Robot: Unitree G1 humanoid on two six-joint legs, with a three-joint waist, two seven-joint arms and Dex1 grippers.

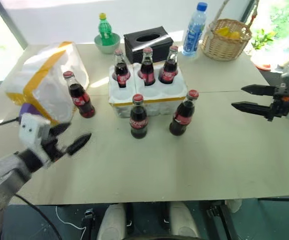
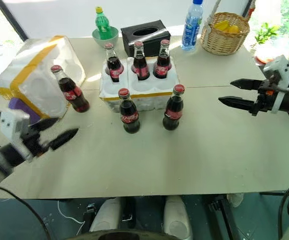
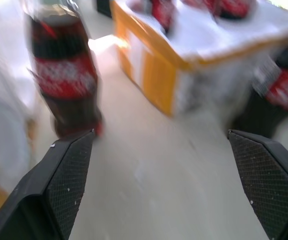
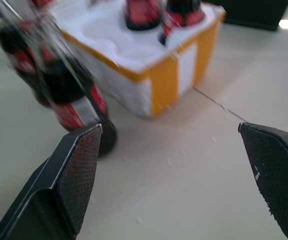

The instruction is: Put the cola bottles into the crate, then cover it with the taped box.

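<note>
Grey arms, white wrist housings, 2 black textured fingers (image 3: pixel 66 185) each, black cables.

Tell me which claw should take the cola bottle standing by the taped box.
Left, probably. The open left claw sits just in front of that cola bottle beside the taped box; the right claw is across the table, beyond the crate.

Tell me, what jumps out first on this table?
A low white foam crate with a yellow band sits mid-table, three red-capped cola bottles standing in its back wells. Three more cola bottles stand loose: two in front of it, one beside the big yellow-taped white foam box on the left. Two open black claws, left and right, flank the scene.
</note>
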